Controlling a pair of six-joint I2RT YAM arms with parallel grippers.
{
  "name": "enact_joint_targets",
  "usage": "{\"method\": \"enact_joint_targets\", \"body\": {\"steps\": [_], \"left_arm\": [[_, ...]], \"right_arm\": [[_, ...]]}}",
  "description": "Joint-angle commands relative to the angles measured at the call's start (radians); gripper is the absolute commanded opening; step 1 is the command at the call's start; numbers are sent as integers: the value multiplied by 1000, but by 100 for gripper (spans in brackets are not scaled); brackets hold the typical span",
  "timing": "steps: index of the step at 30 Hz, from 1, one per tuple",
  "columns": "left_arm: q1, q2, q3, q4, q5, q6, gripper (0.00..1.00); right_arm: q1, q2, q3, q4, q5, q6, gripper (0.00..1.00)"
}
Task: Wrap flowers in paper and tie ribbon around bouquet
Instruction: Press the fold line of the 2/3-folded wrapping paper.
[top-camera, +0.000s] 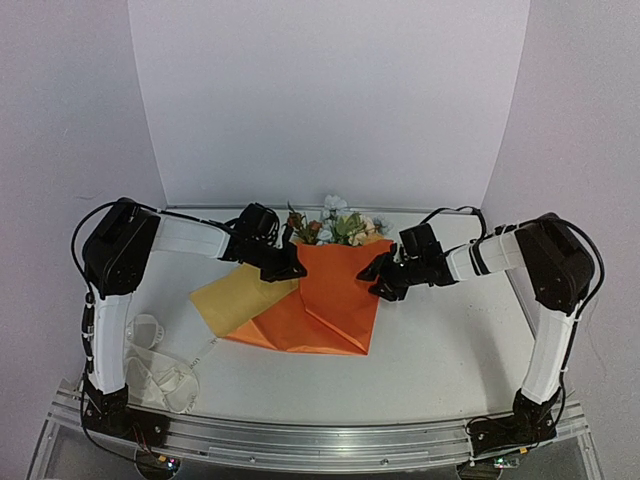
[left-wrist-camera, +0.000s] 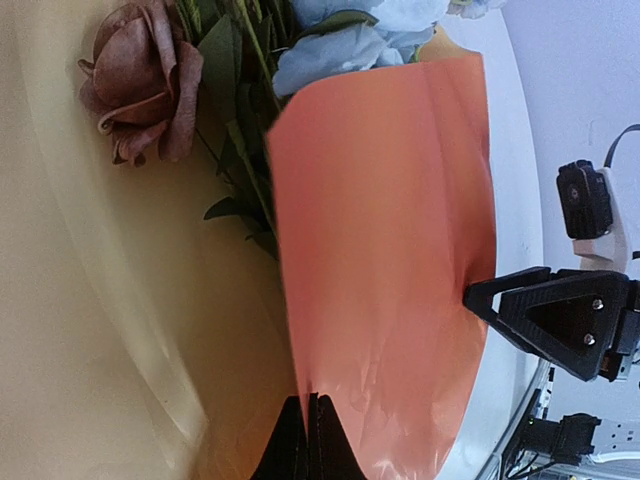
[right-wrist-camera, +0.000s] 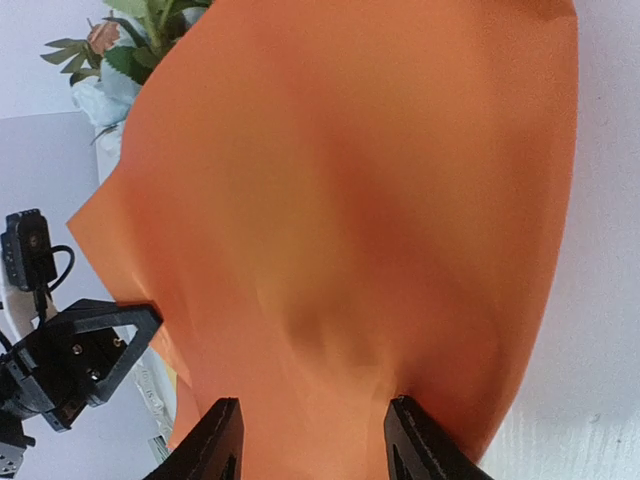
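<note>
You're seeing the flowers (top-camera: 335, 222) lying in the paper (top-camera: 335, 295), heads poking out at 12 o'clock, the ribbon (top-camera: 160, 380) at 8 o'clock.

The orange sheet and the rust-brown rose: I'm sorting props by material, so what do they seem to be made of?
The large orange sheet looks like thin paper, smooth with a faint sheen: it holds fold creases and bends in broad curves. The rust-brown rose is probably fabric, matte: its petals look soft and mottled; plastic is possible.

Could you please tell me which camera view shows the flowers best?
The left wrist view: the flowers sit close, showing a brown rose, blue blooms and stems. The top view shows their heads small; the right wrist view catches only a few at its corner.
</note>
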Motion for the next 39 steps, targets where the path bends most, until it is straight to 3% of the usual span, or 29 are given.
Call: {"method": "enact_joint_targets", "body": {"steps": [1, 9, 15, 22, 32, 39], "left_arm": [[-2, 22, 51, 8, -4, 21, 0], [-2, 26, 45, 3, -5, 18, 0], [-3, 16, 29, 10, -12, 17, 0], [-16, 26, 39, 12, -7, 18, 0], [-20, 33, 38, 9, -24, 8, 0], [-20, 42, 38, 11, -33, 2, 0]], "right_arm": [[-21, -3, 7, 11, -16, -37, 51], [-64, 32, 73, -119, -13, -140, 52], [-63, -66, 62, -163, 17, -200, 58], [-45, -106, 88, -258, -1, -234, 57], [7, -89, -10, -129, -50, -139, 42], [26, -49, -114, 0, -68, -86, 40]]}}
